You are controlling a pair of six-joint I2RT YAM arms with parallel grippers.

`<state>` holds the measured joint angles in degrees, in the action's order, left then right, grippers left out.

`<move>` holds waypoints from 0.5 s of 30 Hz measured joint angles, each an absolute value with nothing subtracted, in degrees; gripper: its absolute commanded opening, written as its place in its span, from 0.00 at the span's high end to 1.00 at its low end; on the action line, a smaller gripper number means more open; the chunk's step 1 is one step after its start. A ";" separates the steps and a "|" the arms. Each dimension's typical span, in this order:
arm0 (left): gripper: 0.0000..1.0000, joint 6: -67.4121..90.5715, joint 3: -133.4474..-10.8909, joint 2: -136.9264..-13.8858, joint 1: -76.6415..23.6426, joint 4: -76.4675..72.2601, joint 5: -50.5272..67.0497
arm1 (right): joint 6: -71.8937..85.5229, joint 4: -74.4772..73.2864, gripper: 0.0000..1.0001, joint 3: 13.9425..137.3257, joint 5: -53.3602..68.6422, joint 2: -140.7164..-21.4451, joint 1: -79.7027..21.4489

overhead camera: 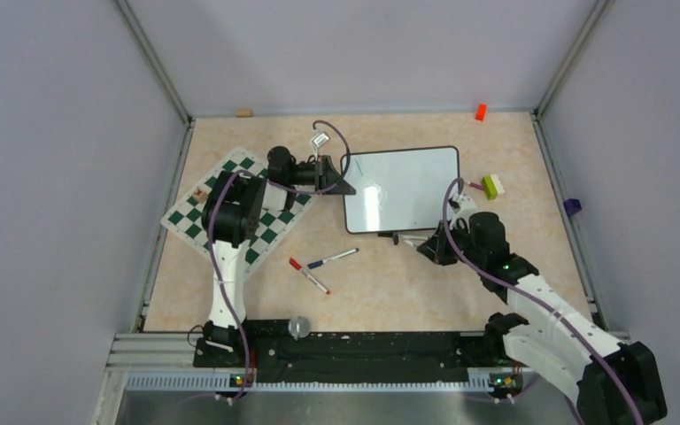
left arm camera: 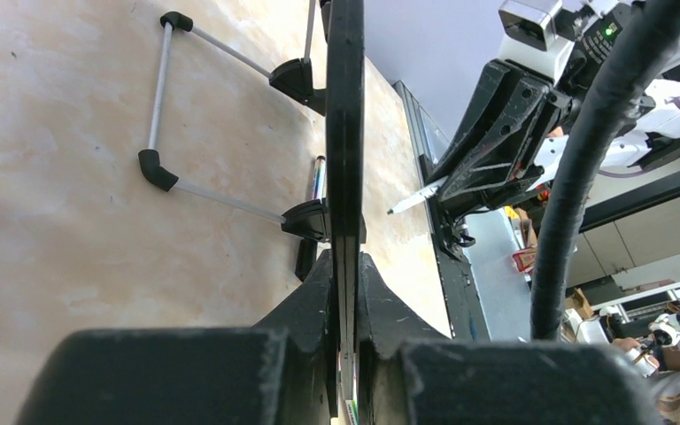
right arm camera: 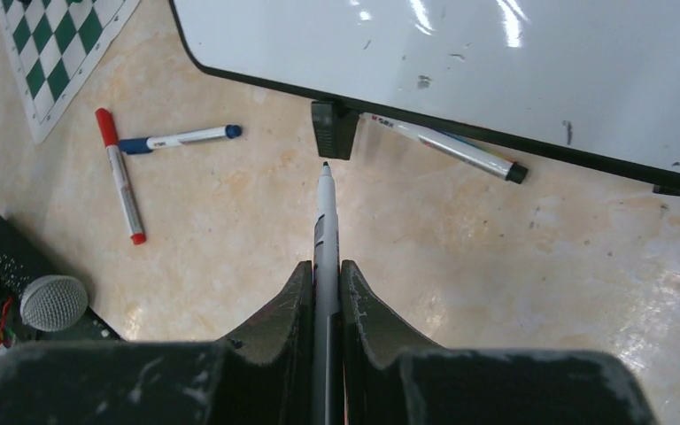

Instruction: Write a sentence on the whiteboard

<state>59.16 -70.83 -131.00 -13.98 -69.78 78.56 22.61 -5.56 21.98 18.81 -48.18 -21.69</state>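
The left arm [overhead camera: 227,297] and right arm [overhead camera: 553,319] were made white and black; purple cables [overhead camera: 343,140] were hung behind the black fingers [right arm camera: 279,328].

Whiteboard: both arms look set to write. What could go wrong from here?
1. The left claw pinches only the thin edge of the whiteboard; pen pressure could pivot it or make it slip.
2. The marker in the right claw points at the black foot on the near frame, with its tip off the board; it may snag there.
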 measured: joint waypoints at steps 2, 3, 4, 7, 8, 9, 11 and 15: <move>1.00 58.70 -70.83 -131.00 -13.98 -69.78 78.59 | 22.65 -5.82 1.00 22.87 17.37 -49.71 -21.17; 1.00 58.50 -70.85 -131.00 -13.98 -69.78 78.56 | 22.68 -5.80 1.00 23.40 16.86 -50.78 -20.95; 1.00 58.46 -70.83 -131.00 -13.98 -69.78 78.59 | 22.74 -5.65 1.00 24.03 16.43 -52.27 -20.69; 1.00 58.43 -70.83 -131.00 -13.98 -69.84 78.59 | 22.76 -5.28 1.00 26.50 15.66 -57.74 -20.34; 1.00 58.46 -70.83 -131.00 -13.98 -69.89 78.59 | 22.81 -5.06 1.00 27.11 15.59 -59.11 -20.34; 1.00 58.48 -70.83 -131.00 -13.96 -69.97 78.56 | 22.83 -4.84 1.00 27.59 15.51 -60.34 -20.32; 1.00 58.54 -70.83 -131.00 -13.91 -70.37 78.59 | 23.05 -4.03 1.00 28.58 15.46 -62.74 -20.32; 1.00 58.92 -70.83 -131.00 -13.72 -71.53 78.54 | 23.20 -2.15 1.00 29.76 15.46 -65.91 -20.29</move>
